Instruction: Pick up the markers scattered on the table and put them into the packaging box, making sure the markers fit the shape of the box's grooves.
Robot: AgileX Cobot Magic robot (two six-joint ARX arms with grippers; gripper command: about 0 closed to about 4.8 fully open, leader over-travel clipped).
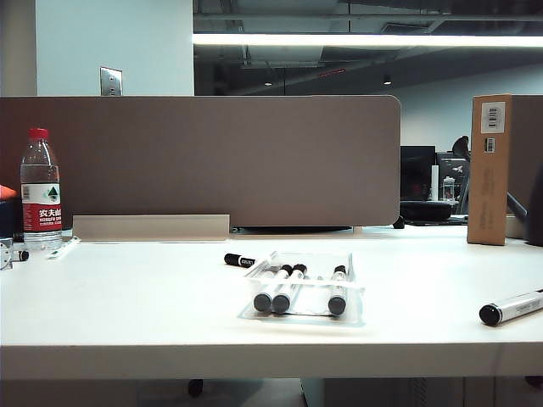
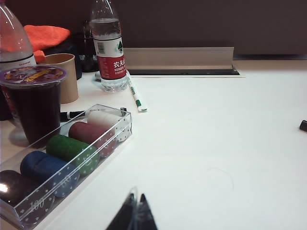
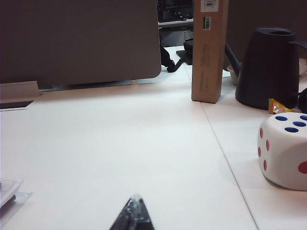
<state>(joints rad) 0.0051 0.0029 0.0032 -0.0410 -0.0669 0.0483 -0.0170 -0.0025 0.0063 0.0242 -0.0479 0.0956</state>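
Observation:
The clear packaging box [image 1: 352, 273] lies at the table's [image 1: 127, 297] front middle, and three markers [image 1: 288, 290] rest lengthwise in its grooves [image 1: 314, 284]. Just behind the box's left corner lies another marker [image 1: 239, 260]. A further marker [image 1: 512, 307] lies near the front right edge. Neither gripper shows in the exterior view. My left gripper [image 2: 135, 197] hovers over bare table, shut and holding nothing; a dark cap end [image 2: 303, 125] peeks in at that view's edge. My right gripper [image 3: 135, 199] is also shut and holding nothing, with a corner of the box [image 3: 9, 194] nearby.
A water bottle [image 1: 40, 191] stands far left and a tall brown carton [image 1: 490, 170] far right. Near the left arm are a clear case of poker chips [image 2: 67, 158], a sealed dark drink cup [image 2: 33, 103] and a green-white pen [image 2: 135, 93]. A big die [image 3: 285, 148] and a dark jug [image 3: 266, 67] flank the right arm.

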